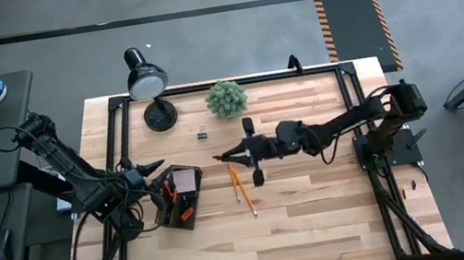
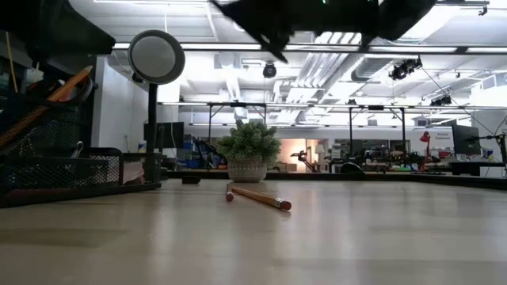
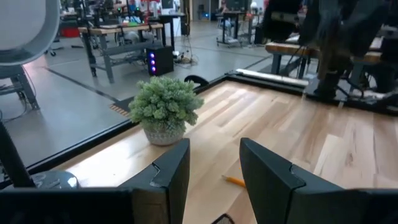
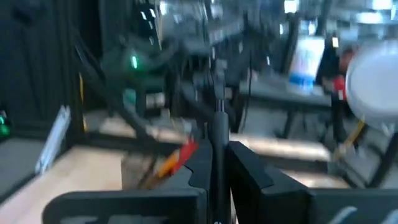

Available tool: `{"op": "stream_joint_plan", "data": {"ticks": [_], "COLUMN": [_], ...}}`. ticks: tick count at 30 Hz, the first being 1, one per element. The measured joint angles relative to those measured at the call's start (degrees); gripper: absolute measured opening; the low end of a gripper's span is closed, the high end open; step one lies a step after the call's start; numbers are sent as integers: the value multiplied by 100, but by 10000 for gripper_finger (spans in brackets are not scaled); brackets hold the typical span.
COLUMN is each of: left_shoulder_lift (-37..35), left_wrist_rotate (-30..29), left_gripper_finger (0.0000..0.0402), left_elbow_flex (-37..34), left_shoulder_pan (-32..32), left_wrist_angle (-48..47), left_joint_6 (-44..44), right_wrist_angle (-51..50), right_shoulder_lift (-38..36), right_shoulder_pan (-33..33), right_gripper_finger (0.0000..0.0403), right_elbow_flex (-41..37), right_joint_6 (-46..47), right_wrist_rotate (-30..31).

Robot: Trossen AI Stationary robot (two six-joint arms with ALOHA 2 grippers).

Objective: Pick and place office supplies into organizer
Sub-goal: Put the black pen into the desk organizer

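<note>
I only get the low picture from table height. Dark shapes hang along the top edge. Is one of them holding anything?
Observer: Yes. The right gripper is shut on a thin dark pen, as its wrist view shows.
Operator: And the other arm?
Observer: The left gripper is open and holds nothing. From above it sits beside the organizer, at the table's left side.
Operator: I see mesh and something orange there. Anything else inside?
Observer: From above, a pale pink sticky-note pad lies in one compartment.
</note>
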Motion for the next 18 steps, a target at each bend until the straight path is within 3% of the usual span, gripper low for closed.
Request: {"op": "stream_joint_plan", "data": {"ticks": [10,18], "left_shoulder_lift": [0,0], "left_wrist_rotate": [-339,-470], "left_gripper_finger": [129,129], "left_elbow_flex": [0,0], "left_shoulder_pan": [-1,0], "left_wrist_angle": [1900,3153], "left_joint_6": [2095,3692], "right_wrist_angle": [137,204], "right_shoulder_lift": [281,864], "right_shoulder_pan": [-94,-103], "right_gripper_finger": [25,25], "right_elbow_flex": [1178,2021], "right_joint_6": [-779,-877], "right_wrist_rotate": [-1311,-2165]}}
